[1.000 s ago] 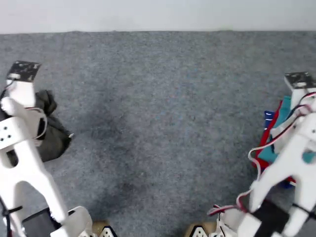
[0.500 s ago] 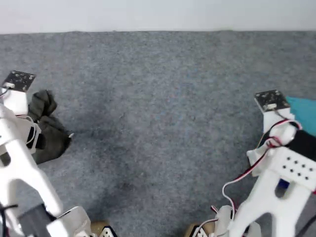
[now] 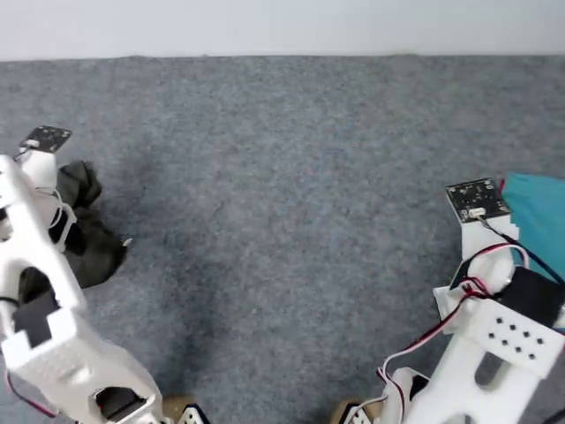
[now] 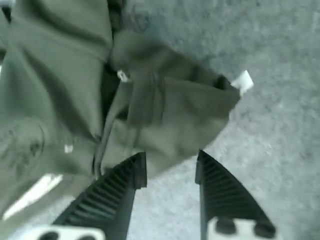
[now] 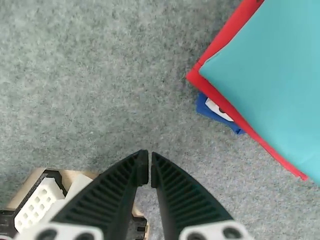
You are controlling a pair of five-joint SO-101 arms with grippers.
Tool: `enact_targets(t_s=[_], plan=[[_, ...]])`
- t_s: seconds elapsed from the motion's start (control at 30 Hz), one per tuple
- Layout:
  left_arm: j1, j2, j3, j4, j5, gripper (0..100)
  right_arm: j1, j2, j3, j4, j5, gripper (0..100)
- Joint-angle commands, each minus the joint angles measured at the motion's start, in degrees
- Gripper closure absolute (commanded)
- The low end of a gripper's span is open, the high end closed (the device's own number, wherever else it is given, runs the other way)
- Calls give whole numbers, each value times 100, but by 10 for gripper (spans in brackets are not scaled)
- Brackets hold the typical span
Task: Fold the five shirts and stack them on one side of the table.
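A crumpled dark olive shirt lies at the table's left edge, with the left arm above it. In the left wrist view the olive shirt is bunched in folds, and my left gripper stands open at its near edge, holding nothing. At the right edge lies a folded stack with a teal shirt on top. The right wrist view shows the teal shirt over a red shirt and a blue one. My right gripper is shut on nothing, over bare carpet beside the stack.
Grey carpet covers the table, with wide free room between the arms. A pale wall runs along the far edge. A white tag sticks out of the olive shirt. A wooden arm base sits near the right gripper.
The right arm has swung left off the folded stack, uncovering the teal shirt. The left arm has shifted its pose over the olive shirt, which has stayed put.
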Motion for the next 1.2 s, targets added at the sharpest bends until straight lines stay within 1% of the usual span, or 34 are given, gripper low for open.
enact_targets(t_s=[0.0,0.27,0.33,0.47,0.57,0.6,0.67,0.77,0.8,0.83,0.97,1.1,1.17], plan=[[132,369,-699,-97,-97,825,-31,-92,-35,233,-62,990],[246,1609,-2229,-53,-97,825,-31,-92,-35,233,-62,990],[246,1864,-2519,-53,-97,809,-31,-92,-35,233,-62,990],[343,2251,-2774,-26,-105,793,-31,-92,-35,233,-62,990],[527,2391,-2809,290,-114,795,-40,-84,-35,233,-53,990],[607,2391,-2809,440,-114,803,-40,-84,-35,233,-53,990],[791,2391,-2809,695,-141,848,-48,-84,-35,233,-53,990],[1046,2391,-2809,993,-387,970,-40,-92,-35,233,-53,990],[1116,2391,-2782,1020,-413,992,-31,-92,-35,233,-53,990],[1160,2382,-2765,1020,-404,981,-31,-92,-35,242,-53,990],[1204,2224,-2800,1020,-404,987,-22,-92,-35,242,-53,990],[1354,1495,-2765,1020,-352,987,-22,-92,-44,242,-53,990],[1512,1081,-2809,1011,-105,987,-22,-92,-44,242,-53,990]])
